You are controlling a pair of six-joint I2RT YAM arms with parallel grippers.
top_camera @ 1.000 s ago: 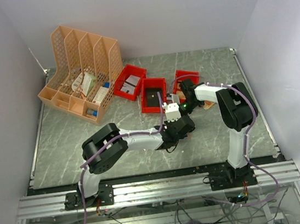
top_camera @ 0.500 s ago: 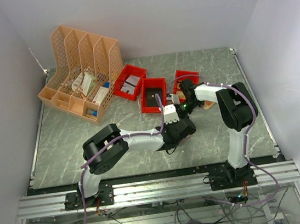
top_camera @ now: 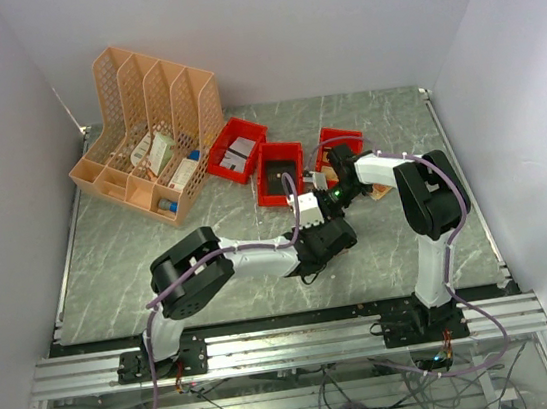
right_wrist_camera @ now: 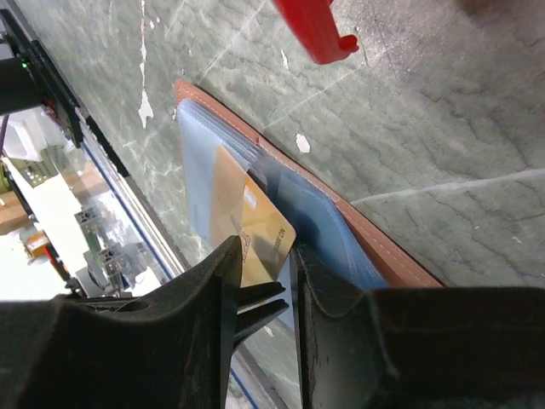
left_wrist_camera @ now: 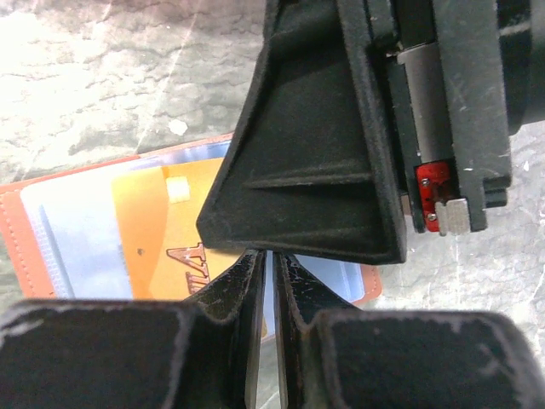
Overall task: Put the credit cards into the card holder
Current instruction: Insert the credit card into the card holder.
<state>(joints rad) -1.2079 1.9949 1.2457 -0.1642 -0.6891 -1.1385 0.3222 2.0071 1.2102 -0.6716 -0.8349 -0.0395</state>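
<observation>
The card holder (left_wrist_camera: 19, 228) lies open on the table, salmon-edged with pale blue plastic sleeves (right_wrist_camera: 197, 170); in the top view only a sliver of it (top_camera: 382, 191) shows beside the left gripper. A gold credit card (right_wrist_camera: 255, 217) lies on the sleeves, one end tucked among them. My right gripper (right_wrist_camera: 268, 247) stands over the card's free end with its jaws apart. My left gripper (left_wrist_camera: 271, 256) is closed to a thin slit, and its fingertips (right_wrist_camera: 260, 298) sit at the card's near edge. Both grippers (top_camera: 338, 206) meet over the holder, which hides it from above.
Three red bins (top_camera: 237, 149) (top_camera: 279, 171) (top_camera: 336, 144) stand just behind the grippers, and a corner of one (right_wrist_camera: 315, 30) hangs into the right wrist view. An orange lattice file rack (top_camera: 148, 130) stands at the back left. The metal frame rail (top_camera: 292, 345) runs along the near edge.
The left wrist has crept slightly left, away from the right gripper. The holder, the bins and the right arm stay where they were.
</observation>
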